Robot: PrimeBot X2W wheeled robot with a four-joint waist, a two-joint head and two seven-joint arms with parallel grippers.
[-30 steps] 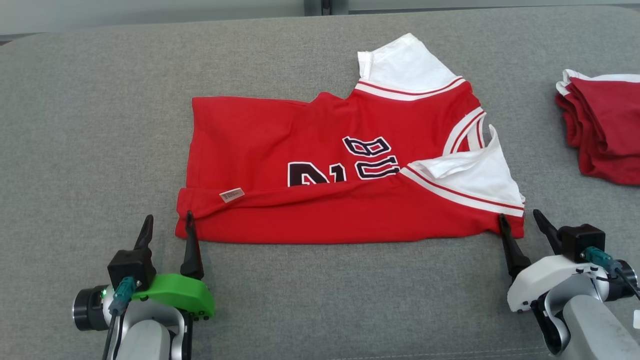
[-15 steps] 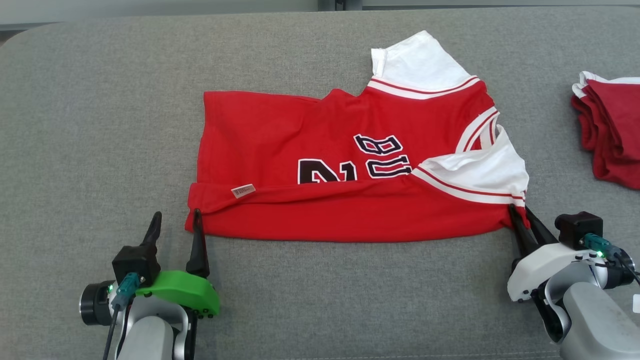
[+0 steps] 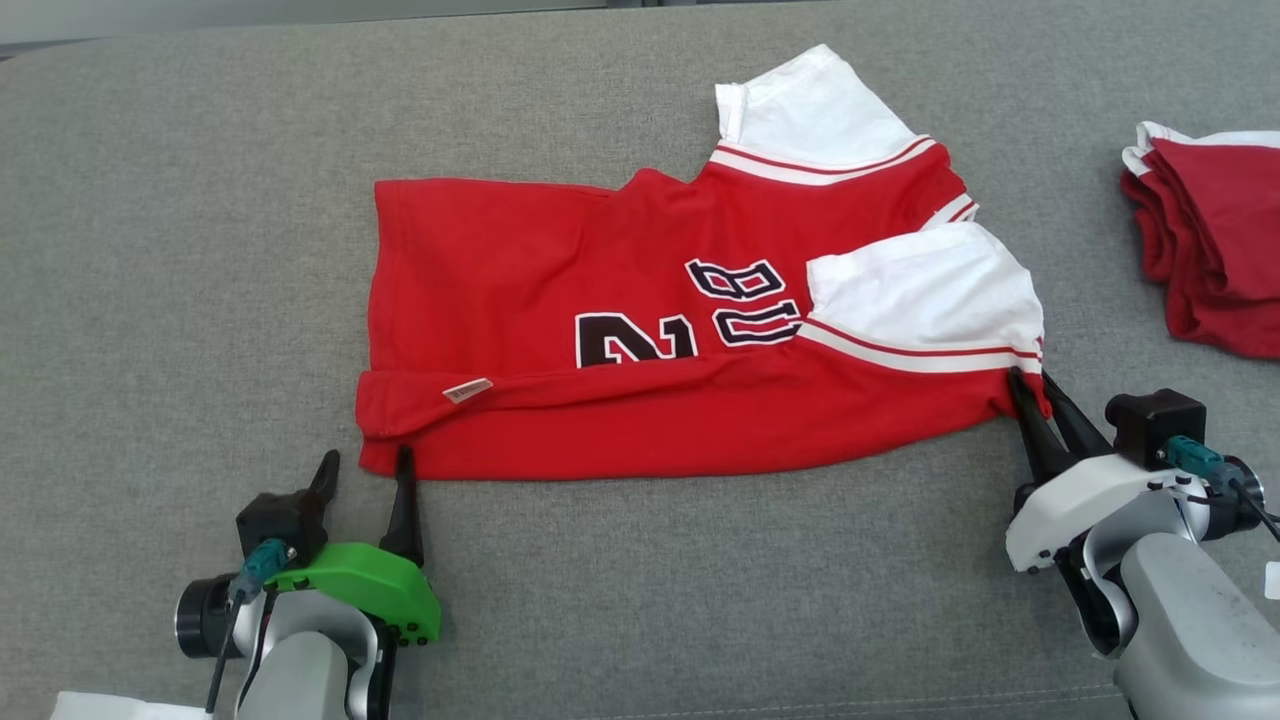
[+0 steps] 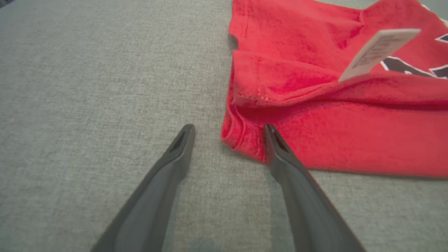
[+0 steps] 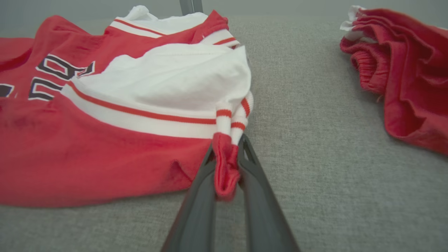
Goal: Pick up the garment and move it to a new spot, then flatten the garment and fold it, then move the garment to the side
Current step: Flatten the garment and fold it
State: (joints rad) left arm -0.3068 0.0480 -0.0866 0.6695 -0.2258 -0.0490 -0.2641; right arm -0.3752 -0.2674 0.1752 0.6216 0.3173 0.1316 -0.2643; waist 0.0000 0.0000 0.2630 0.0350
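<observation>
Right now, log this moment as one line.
left gripper: open at jersey hem corner | right gripper: shut on jersey beside striped sleeve cuff | red garment pile: far right, apart

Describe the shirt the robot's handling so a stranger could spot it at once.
On the grey cushioned surface, look to the middle: a red jersey lies spread out, white sleeves, black lettering. Unlike the red pile at the far right, its corner is pinched in the right end effector.
</observation>
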